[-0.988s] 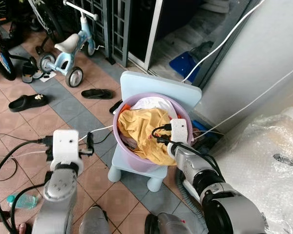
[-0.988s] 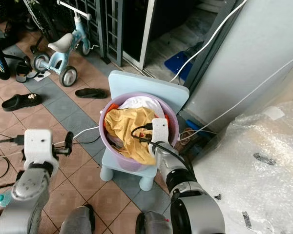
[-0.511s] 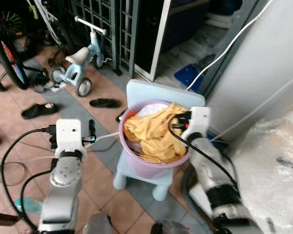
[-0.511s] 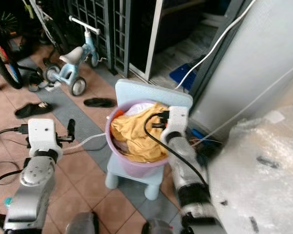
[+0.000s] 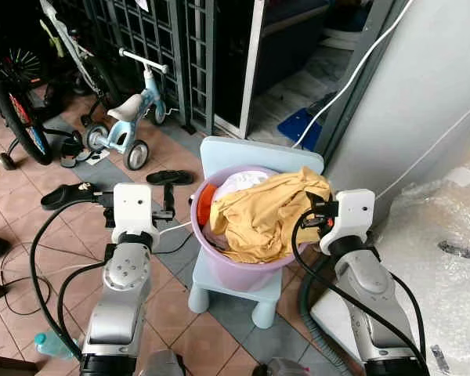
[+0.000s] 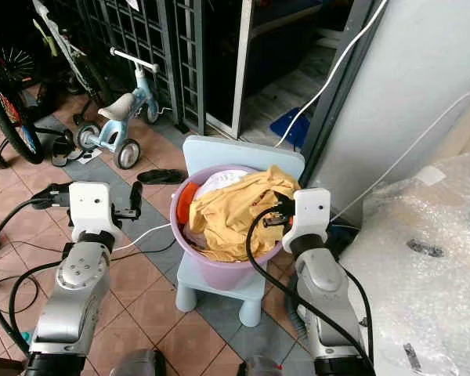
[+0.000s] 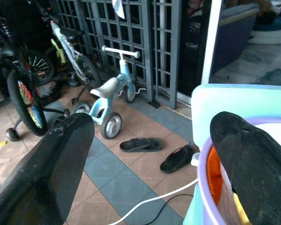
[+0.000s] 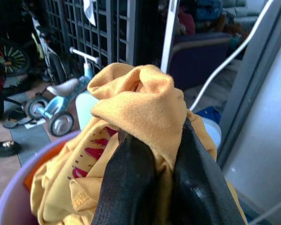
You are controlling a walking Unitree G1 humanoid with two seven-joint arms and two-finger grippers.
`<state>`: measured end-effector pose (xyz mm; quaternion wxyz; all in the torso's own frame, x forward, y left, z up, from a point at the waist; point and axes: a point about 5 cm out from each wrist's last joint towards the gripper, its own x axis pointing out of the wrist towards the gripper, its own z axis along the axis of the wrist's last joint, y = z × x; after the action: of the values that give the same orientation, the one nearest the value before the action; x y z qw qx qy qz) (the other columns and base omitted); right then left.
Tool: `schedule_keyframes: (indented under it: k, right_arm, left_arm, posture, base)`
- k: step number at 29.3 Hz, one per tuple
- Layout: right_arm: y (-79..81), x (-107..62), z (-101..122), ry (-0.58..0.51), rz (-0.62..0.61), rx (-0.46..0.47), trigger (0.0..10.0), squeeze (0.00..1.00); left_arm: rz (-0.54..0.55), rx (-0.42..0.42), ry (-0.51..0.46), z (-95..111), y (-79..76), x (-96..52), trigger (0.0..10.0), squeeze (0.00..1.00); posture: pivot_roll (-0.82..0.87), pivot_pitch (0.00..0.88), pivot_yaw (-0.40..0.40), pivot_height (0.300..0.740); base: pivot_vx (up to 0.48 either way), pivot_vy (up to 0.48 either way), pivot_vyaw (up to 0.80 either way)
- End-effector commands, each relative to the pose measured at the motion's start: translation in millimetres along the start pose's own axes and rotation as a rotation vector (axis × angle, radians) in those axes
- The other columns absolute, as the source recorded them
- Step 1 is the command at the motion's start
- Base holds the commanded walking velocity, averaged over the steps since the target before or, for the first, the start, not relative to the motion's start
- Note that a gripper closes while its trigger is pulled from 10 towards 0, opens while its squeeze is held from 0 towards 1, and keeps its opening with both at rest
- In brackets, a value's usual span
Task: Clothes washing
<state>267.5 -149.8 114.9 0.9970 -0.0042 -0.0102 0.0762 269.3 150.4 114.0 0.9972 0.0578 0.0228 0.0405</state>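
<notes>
A lilac plastic basin [image 5: 236, 269] full of laundry stands on a small pale-blue child's chair [image 5: 254, 156]. A yellow garment [image 5: 262, 215] with a red print lies on top, over white and orange clothes. My right gripper [image 5: 314, 214] is at the basin's right rim, shut on a bunched fold of the yellow garment [image 8: 140, 101] and holding it lifted above the pile. My left gripper [image 5: 169, 202] hovers just left of the basin, open with nothing between its fingers [image 7: 246, 154].
A blue-and-white balance bike [image 5: 131, 117], a bicycle wheel [image 5: 17, 117] and sandals [image 5: 171, 177] lie on the tiled floor to the left. A metal grille and dark doorway are behind. A bubble-wrapped appliance [image 5: 446, 258] stands at right. White cables cross the floor and wall.
My right gripper has drawn the yellow garment up and toward the basin's right rim. The left gripper has come nearer the basin. The camera has risen and tilted, shifting the whole scene.
</notes>
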Motion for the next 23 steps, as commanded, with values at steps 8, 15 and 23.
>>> schedule_keyframes:
  k: [8,15,23]
  right_arm:
    - [-4.2,10.2,35.4,-0.11,-0.042,-0.046,10.0,0.0]
    - [-2.3,9.0,35.8,-0.107,-0.044,-0.052,10.0,0.0]
    - [1.8,8.5,32.5,-0.094,-0.03,-0.056,10.0,0.0]
  left_arm:
    - [0.028,0.014,-0.022,1.2,2.6,2.6,10.0,0.0]
    - [0.017,0.011,-0.03,1.9,1.6,3.8,10.0,0.0]
    - [0.025,0.003,-0.014,-2.5,2.8,2.4,10.0,0.0]
  posture:
    - [-0.07,0.0,-0.032,0.74]
    - [-0.07,0.0,-0.024,0.74]
    - [-0.06,0.0,-0.029,0.74]
  base:
    - [0.0,-0.034,-0.07]
    - [0.0,-0.313,-0.8]
    - [0.0,-0.038,-0.16]
